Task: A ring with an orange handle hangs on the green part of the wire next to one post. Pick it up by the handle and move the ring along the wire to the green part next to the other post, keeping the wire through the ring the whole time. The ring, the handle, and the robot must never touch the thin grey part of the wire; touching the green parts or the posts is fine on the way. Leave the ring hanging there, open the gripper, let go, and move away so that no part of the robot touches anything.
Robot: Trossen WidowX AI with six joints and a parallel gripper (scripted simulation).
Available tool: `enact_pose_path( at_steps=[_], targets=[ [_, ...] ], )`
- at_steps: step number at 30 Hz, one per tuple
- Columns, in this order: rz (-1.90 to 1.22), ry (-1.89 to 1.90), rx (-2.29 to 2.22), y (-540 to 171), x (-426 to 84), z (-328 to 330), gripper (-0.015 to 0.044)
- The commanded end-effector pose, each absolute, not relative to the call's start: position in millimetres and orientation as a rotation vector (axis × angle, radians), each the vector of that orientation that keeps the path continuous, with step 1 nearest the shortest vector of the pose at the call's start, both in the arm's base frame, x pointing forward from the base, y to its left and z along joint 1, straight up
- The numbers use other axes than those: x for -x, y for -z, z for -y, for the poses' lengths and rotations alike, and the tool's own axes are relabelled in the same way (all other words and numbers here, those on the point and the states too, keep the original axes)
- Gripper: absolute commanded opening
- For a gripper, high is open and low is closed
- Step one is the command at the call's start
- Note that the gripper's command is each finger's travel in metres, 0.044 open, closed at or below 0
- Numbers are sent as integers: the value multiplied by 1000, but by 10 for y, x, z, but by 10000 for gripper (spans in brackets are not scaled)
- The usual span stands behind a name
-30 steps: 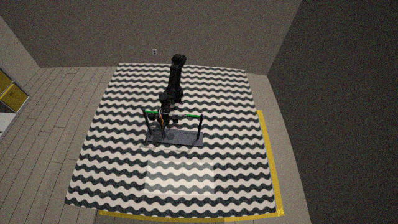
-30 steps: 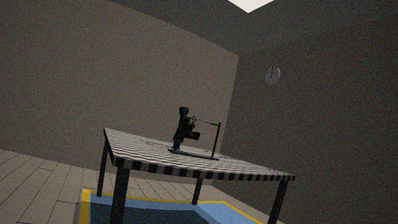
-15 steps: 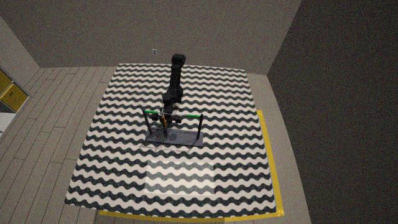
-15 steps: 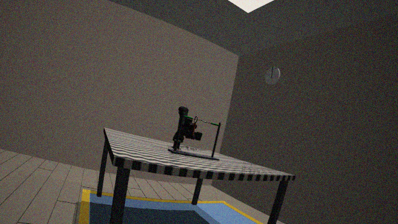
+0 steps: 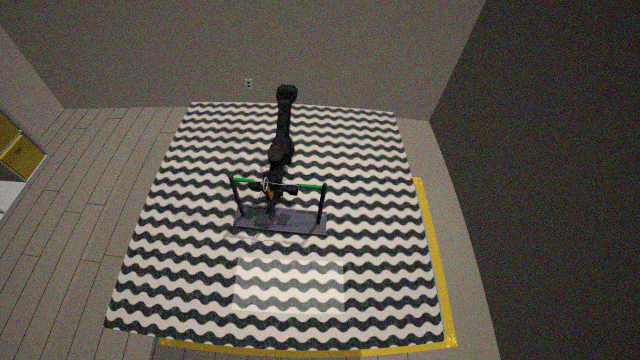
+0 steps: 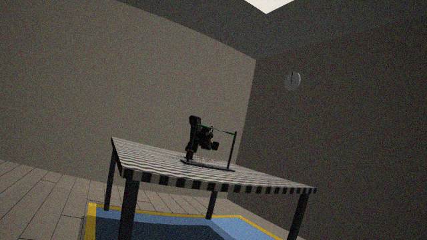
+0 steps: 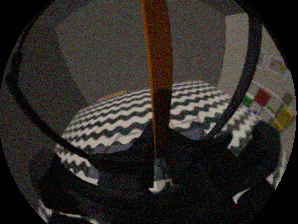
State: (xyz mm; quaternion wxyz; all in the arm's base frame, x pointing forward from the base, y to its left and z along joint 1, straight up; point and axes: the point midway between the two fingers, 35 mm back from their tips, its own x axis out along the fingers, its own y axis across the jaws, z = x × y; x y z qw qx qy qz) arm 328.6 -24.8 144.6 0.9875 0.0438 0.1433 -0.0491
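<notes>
The ring [image 5: 263,184] [image 6: 211,127] is around the wire just inward of the left green part [image 5: 243,180], over the thin grey part [image 5: 285,184]; contact is too small to tell. Its orange handle [image 5: 270,193] [image 7: 159,45] hangs down, slightly tilted in the top view. My gripper [image 5: 271,199] [image 7: 153,123] is shut on the handle below the wire. The other green part [image 5: 312,186] [image 6: 229,133] adjoins the right post [image 5: 321,205] [image 6: 231,150]. The left post [image 5: 237,197] stands at the opposite end. The arm hides part of the fingers.
The posts stand on a dark grey base plate [image 5: 300,226] [image 6: 217,167] on the wavy-patterned table [image 5: 380,280]. The arm [image 5: 283,120] reaches in from behind the wire. A pale translucent rectangle [image 5: 290,287] lies in front of the base.
</notes>
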Motion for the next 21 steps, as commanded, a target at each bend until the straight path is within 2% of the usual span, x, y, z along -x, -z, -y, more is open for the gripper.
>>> enact_pose_path(
  at_steps=[1, 21],
  targets=[
    [-325, 118, -120, -1533, -3229, 162, -150],
    [-359, 111, -49, -1572, -3222, 56, -150]
  ],
)
